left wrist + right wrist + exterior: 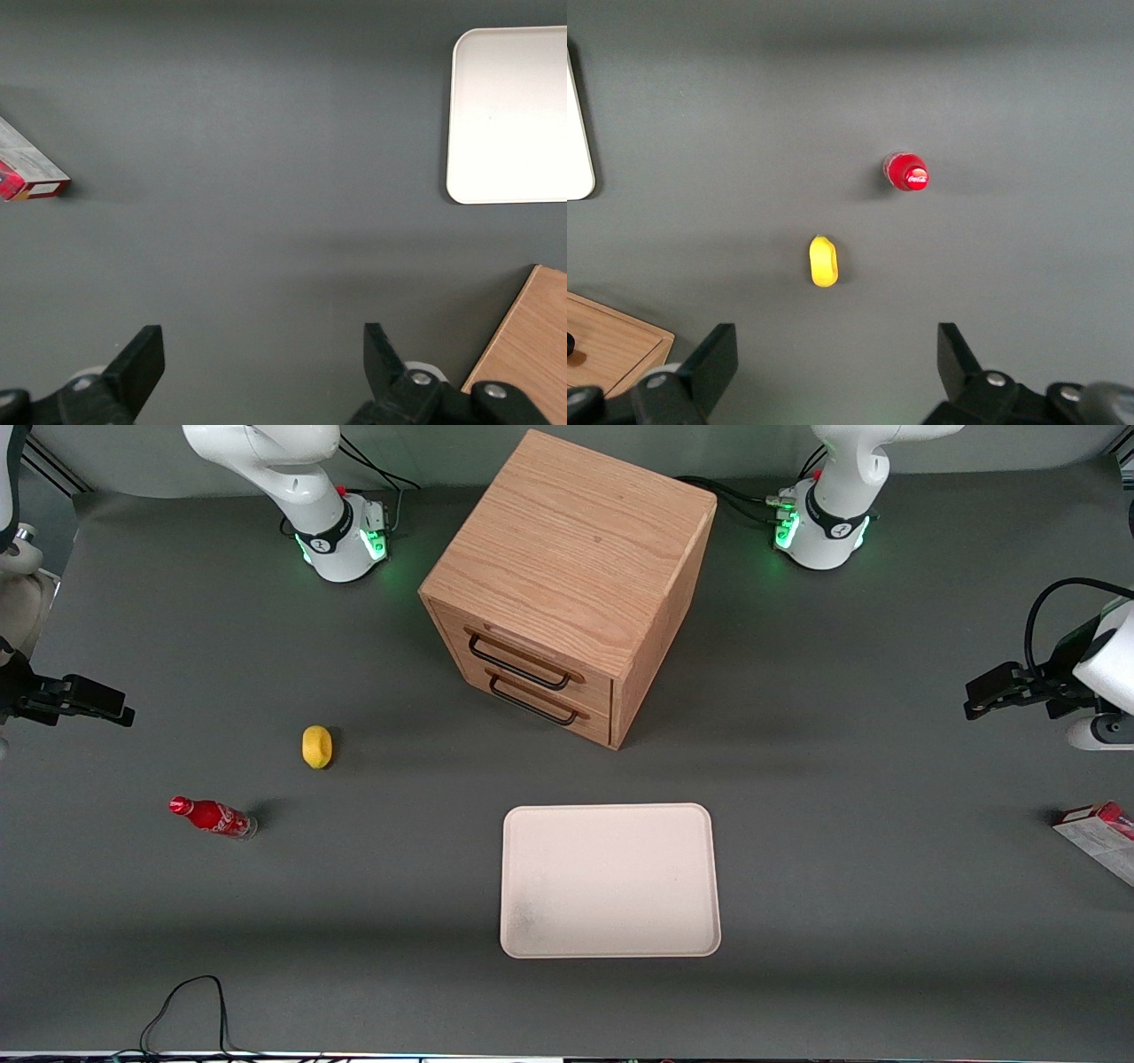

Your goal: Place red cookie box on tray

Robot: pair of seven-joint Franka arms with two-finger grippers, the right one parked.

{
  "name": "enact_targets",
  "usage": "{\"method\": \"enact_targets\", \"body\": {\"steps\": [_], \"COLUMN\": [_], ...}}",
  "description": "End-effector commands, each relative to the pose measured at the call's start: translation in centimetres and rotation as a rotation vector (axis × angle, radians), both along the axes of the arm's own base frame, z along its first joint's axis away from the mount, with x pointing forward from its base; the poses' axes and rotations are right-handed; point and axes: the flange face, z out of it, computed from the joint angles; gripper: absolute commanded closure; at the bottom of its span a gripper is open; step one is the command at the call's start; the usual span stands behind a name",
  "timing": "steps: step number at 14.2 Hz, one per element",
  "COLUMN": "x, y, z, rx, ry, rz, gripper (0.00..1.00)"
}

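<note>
While the thin flat red cardboard cookie box [1101, 833] with its white-grey printed panel lies on the dark grey table [886, 921] at the working arm's end, partly cut off by the edge of the front view, the task stands at its first step: the approach, with no grasp yet made. The left arm's black two-finger gripper [985, 696] hangs above the table at that same end, farther from the front camera than the box and clearly apart from it. In the left wrist view its fingers [142, 359] are spread wide with nothing between them, and only bare table shows in the gap. The same view shows a corner of the box [31, 173] well off to one side of the gripper's axis. The large cream-white rectangular tray [609, 881] with rounded corners and a low rim sits near the middle of the table, nearer the front camera than the wooden two-drawer cabinet [571, 584], and carries nothing. A small red cola bottle [213, 817] and a yellow lemon-like object [316, 746] lie toward the parked arm's end and play no part. The next move probably calls for bringing the gripper over the box, aligning the spread fingers across its narrow dimension, then descending; because the box lies flat and thin, a low, square approach is likely required to secure its edges.
</note>
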Motion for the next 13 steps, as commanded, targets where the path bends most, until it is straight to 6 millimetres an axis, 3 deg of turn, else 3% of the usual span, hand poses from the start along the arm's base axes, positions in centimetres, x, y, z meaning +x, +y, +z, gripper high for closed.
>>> {"method": "enact_targets", "body": {"steps": [1,4,7,10,13], "x": [-0.6,-0.5,0.9,3.3,6.4], "y": [-0.1,0.1,2.4,9.9,17.2], "z": [0.4,0.4,-0.8,-2.0,-3.3], "rx": [-0.009,-0.008,-0.001,-0.008,-0.003], "ry": [0.005,0.002,0.007,0.000,-0.015], "rz": [-0.011,-0.007,0.030,0.113,0.078], "gripper": [0.00,0.00,0.00,0.00,0.00]}}
